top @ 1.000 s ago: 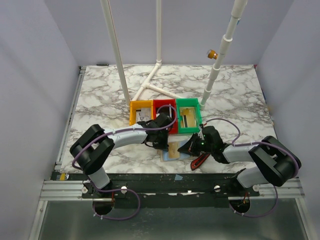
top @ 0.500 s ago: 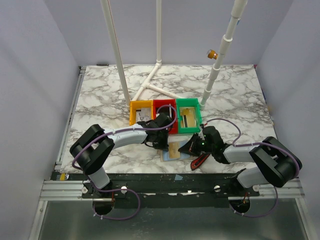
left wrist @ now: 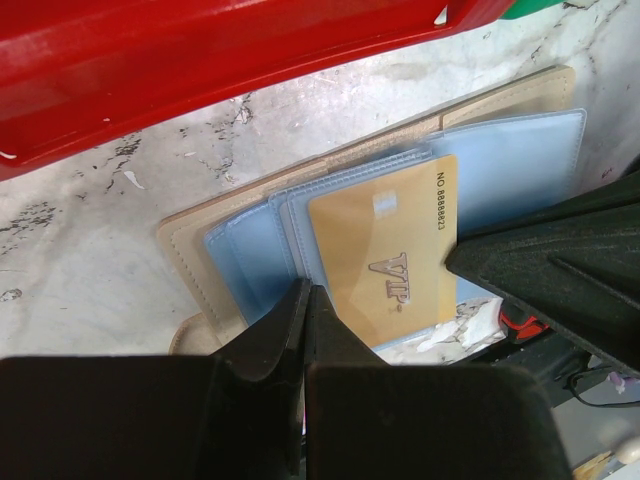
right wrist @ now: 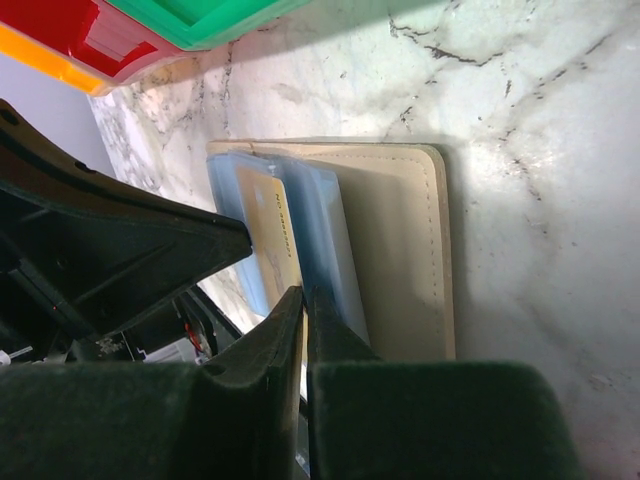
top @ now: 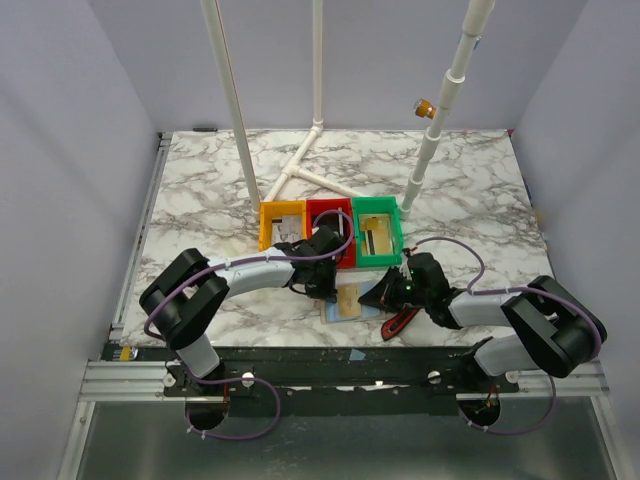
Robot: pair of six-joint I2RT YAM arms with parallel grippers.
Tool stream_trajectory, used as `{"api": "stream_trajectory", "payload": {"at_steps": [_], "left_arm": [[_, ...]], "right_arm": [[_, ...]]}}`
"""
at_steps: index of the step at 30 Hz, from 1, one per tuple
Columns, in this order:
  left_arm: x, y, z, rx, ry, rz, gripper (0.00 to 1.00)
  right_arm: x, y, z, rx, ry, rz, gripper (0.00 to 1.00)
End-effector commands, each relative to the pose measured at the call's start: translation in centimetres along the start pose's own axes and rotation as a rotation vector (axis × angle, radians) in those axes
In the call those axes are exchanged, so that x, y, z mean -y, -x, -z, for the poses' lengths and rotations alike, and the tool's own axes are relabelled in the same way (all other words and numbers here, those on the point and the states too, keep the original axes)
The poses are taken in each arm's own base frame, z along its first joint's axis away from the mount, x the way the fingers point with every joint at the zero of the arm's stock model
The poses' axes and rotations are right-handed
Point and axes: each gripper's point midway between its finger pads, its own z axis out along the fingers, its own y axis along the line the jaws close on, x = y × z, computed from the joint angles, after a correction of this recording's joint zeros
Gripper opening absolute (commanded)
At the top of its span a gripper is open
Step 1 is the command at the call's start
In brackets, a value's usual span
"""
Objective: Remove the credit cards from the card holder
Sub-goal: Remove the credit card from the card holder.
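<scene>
Table: a marble-patterned table [top: 200,200] carried everything.
Yellow bin: the yellow bin [top: 265,228] stood leftmost in a row of three, touching the red one.
Left gripper: the left gripper [left wrist: 306,292] had its fingers pressed flat together with nothing between them. The tips were down on the near edge of the blue-grey pockets.
Red bin: the red bin [left wrist: 200,60] stood just behind the holder, with its wall close to the tan rim.
Card holder: the card holder [left wrist: 185,245] lay opened flat on the marble in front of the red and green bins, between the two grippers.
Credit card: the gold credit card [left wrist: 385,250], marked VIP, sat partly out of a blue-grey pocket and was still lying on the holder.
Green bin: the green bin [top: 378,204] closed the row on the right.
Right gripper: the right gripper [right wrist: 303,295] showed only a thin slit between its fingers, with its tips at the card's edge. I could not tell whether it pinched the card.
Tool: a red-and-black tool [top: 400,323] lay just right of the holder, under the right wrist.
Change: compared with a second before, the holder, card, bins and tool lay where they had been. Both arms kept nearly the same pose, and only the right elbow looked shifted slightly.
</scene>
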Motion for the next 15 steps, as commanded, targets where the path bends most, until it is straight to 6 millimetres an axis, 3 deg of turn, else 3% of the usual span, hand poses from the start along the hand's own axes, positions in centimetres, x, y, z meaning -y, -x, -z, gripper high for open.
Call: {"api": "stream_trajectory", "payload": {"at_steps": [1,15], "left_arm": [[-3.12,-1.25,-0.64,-0.041,0.115,-0.009,0.00],[-2.97,-1.12,-0.61,-0.040,0.113,-0.010,0.00]], "right_arm": [[0.46,-0.19,0.09,-0.004,-0.002,0.011,0.08],[0.09,-0.44,-0.47,-0.032,0.027,0.003,0.12]]}}
